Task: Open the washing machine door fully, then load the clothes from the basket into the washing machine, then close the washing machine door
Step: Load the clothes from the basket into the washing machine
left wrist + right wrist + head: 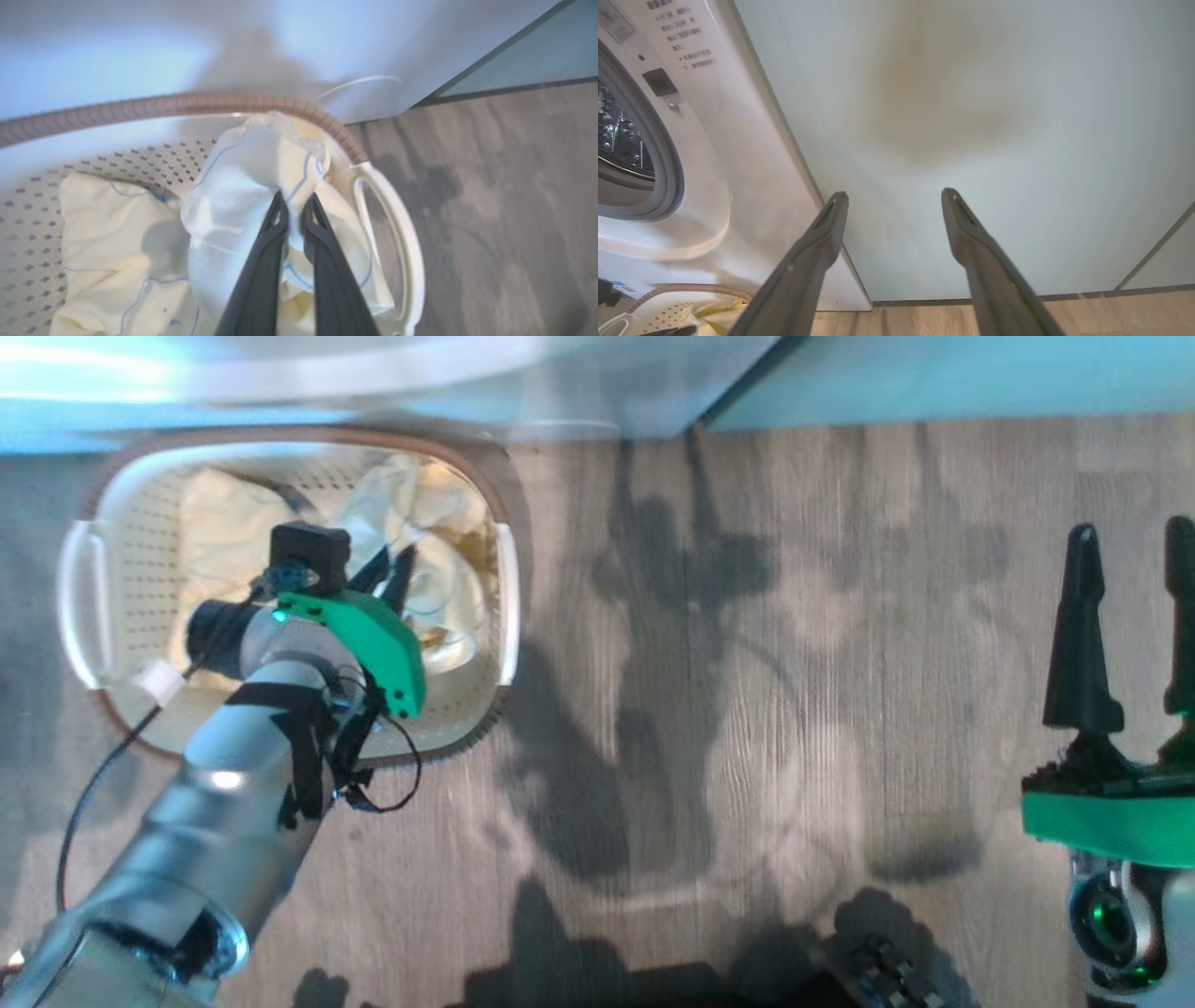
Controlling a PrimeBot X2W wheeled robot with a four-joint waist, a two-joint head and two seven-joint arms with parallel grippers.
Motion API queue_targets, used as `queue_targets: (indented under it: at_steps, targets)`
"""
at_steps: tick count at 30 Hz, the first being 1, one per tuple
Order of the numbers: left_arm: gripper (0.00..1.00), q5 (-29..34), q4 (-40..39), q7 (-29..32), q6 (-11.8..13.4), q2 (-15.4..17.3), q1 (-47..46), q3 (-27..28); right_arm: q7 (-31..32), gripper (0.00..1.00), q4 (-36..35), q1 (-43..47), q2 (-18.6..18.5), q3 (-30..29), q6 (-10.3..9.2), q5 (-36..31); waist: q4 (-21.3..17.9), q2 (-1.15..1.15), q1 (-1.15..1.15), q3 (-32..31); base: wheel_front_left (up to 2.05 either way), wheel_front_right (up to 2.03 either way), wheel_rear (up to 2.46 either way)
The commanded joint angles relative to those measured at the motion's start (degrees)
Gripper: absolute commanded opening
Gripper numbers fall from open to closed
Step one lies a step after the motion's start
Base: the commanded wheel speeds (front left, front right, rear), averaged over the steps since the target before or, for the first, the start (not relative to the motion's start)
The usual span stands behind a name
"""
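On the washing machine (738, 163), illegible grey print (682, 35)

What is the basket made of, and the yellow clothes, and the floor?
The basket looks like smooth cream plastic: stiff walls with neat rows of punched holes, and a brown ribbed rim. The clothes look like soft, thin cloth, probably cotton, since they crumple and fold. The floor looks like grey wood planks with grain, though it might be printed laminate.
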Motion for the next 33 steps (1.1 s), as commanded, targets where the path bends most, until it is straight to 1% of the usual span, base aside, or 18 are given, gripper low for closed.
queue_targets:
  at_steps: [1,5,6,13,21,26,33]
  targets:
    - [0.00,1.76,-3.56,-0.71,0.96,2.21,2.93,2.77,-0.37,1.00,-1.25,1.87,-0.88,0.48,-0.16,-0.75,1.97,0.00,0.00,-3.13,0.00,0.00,0.00]
    - [0.00,5.77,-11.51,-0.72,2.57,2.13,7.54,7.14,-0.37,1.00,-0.62,2.64,-0.88,0.07,-0.16,-2.02,3.31,0.00,0.00,-6.78,0.00,0.00,0.00]
    - [0.00,5.77,-11.51,-0.72,2.57,2.13,7.54,7.14,-0.37,1.00,-0.62,2.64,-0.88,0.07,-0.16,-2.02,3.31,0.00,0.00,-6.78,0.00,0.00,0.00]
    - [0.00,11.76,-22.36,-0.72,3.64,1.51,15.68,14.06,-0.37,1.00,1.16,4.58,-0.88,-0.08,-0.16,-3.49,5.63,0.00,0.00,-14.23,0.00,0.00,0.00]
    - [0.00,16.11,-33.67,-0.73,4.80,1.17,26.00,21.65,-0.37,1.00,4.11,7.90,-0.88,0.27,-0.16,-4.41,8.69,0.00,0.00,-22.99,0.00,0.00,0.00]
    - [0.00,17.47,-39.67,-0.73,6.07,1.18,31.71,24.84,-0.37,1.00,5.59,10.32,-0.88,0.11,-0.16,-4.54,10.12,0.00,0.00,-27.44,0.00,0.00,0.00]
    - [0.00,19.13,-46.97,-0.73,7.86,2.10,40.17,27.19,-0.37,1.00,7.47,14.11,-0.88,0.61,-0.16,-4.01,10.47,0.00,0.00,-33.72,0.00,0.00,0.00]
